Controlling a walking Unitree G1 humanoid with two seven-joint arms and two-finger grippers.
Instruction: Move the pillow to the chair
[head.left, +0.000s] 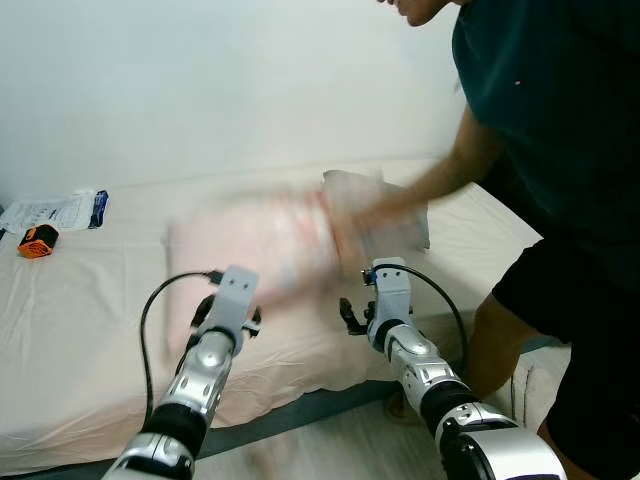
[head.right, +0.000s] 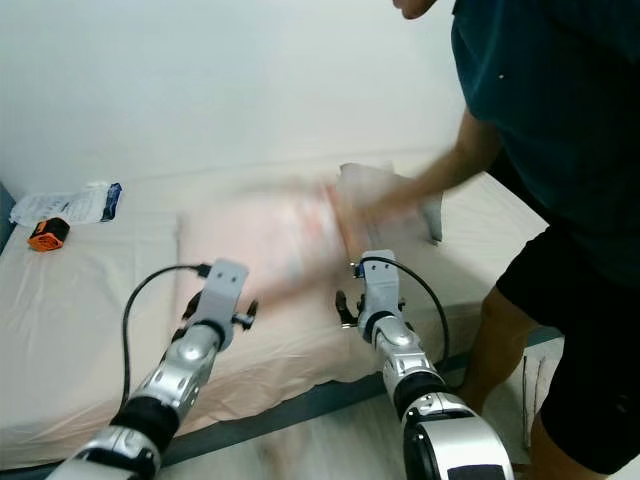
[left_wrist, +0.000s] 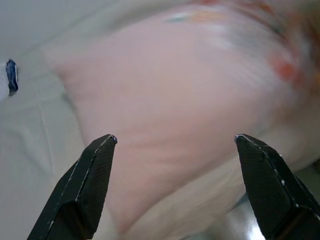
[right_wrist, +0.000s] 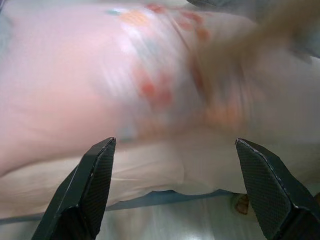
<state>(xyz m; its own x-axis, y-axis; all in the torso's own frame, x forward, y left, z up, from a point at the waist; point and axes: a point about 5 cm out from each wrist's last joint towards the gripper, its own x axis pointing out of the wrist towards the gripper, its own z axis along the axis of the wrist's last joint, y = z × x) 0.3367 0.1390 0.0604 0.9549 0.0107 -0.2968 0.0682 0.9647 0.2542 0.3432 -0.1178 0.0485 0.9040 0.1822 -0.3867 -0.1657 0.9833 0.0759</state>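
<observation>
A pink pillow (head.left: 255, 250) lies on the bed (head.left: 80, 330), near its front edge and roughly at its middle; the pillow is smeared by motion blur, and a patterned patch of red and orange shows on the side toward the person. A person (head.left: 560, 200) stands at the bed's right end and reaches one arm over it; the person's hand (head.left: 352, 222), also blurred, meets the pillow's right edge, but whether it grips the pillow cannot be told. A second, grey-white pillow (head.left: 400, 215) lies just behind that hand. The left gripper (left_wrist: 172, 145) hangs above the bed's front edge, its fingers spread wide, with the pillow lying just ahead between them and untouched. The right gripper (right_wrist: 172, 147) hangs beside it, likewise spread wide, facing the pillow's patterned end and the bed's front edge. At the bed's far left corner lie an orange object (head.left: 37, 241) and a printed packet (head.left: 60, 210), well apart from the pillow.
</observation>
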